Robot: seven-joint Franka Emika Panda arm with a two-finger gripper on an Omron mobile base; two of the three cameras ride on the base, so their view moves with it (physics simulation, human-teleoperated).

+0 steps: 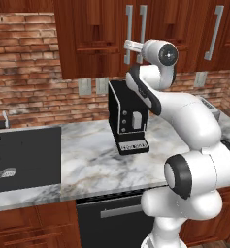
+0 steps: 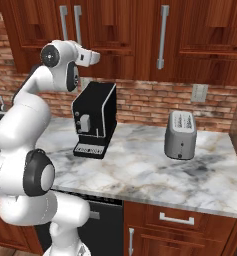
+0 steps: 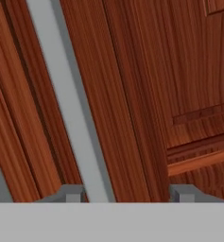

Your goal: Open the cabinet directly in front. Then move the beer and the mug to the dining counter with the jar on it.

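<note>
Close against my hand camera runs a grey bar handle of the cabinet, whose two doors look shut above the coffee machine, and my gripper is spread open, one fingertip on each side of that bar but not yet touching it. I judge the door rigid and hinged (the smooth metal may slip), so I'd clamp the bar squarely at its lower end.
</note>
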